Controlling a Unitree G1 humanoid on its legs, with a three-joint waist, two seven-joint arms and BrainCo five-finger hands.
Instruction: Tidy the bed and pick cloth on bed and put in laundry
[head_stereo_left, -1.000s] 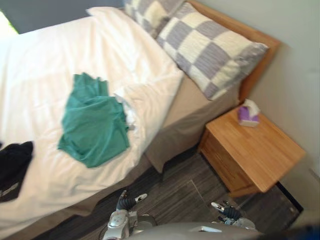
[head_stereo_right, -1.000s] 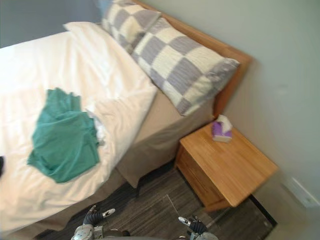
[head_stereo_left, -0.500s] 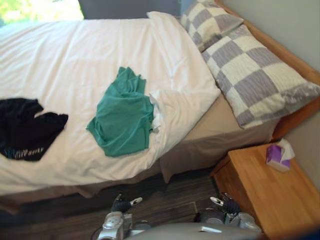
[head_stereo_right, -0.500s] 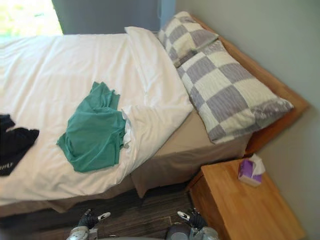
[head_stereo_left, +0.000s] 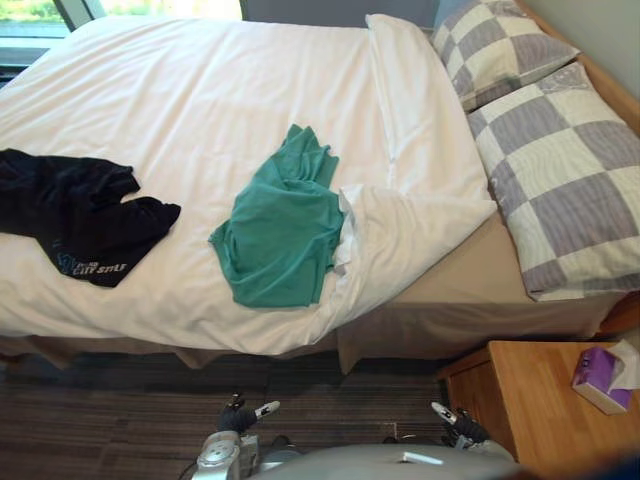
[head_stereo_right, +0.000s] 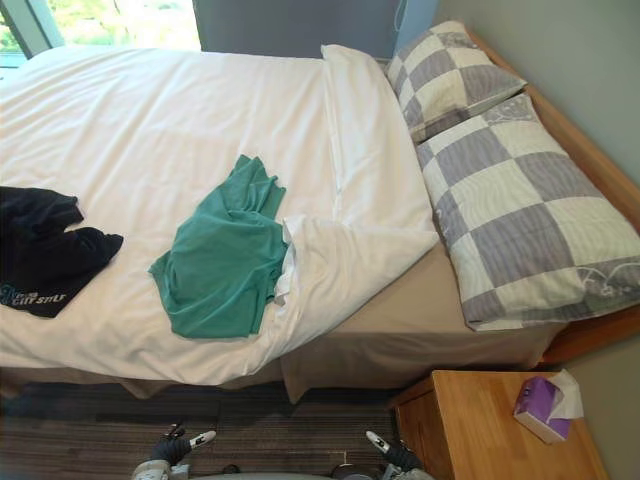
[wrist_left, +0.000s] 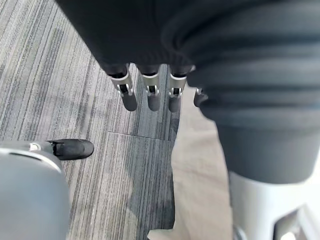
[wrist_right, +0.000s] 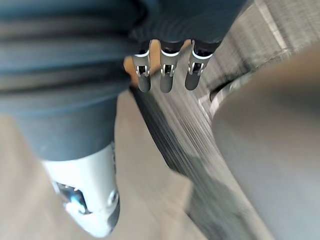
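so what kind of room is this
Most likely a bedroom: a wooden-framed bed with a white duvet, two grey-and-cream checked pillows at its head, and a light wooden bedside table beside it.

Lower right in my view, a wooden nightstand (head_stereo_right: 480, 440) carries a purple tissue box (head_stereo_right: 540, 408) near its right edge. Grey striped carpet (head_stereo_right: 90, 430) runs along the bottom. A bright window (head_stereo_right: 120, 20) glows upper left.

Bed (head_stereo_left: 200, 110): green cloth (head_stereo_left: 280, 225), black cloth (head_stereo_left: 80, 215), pillows (head_stereo_left: 570, 190)
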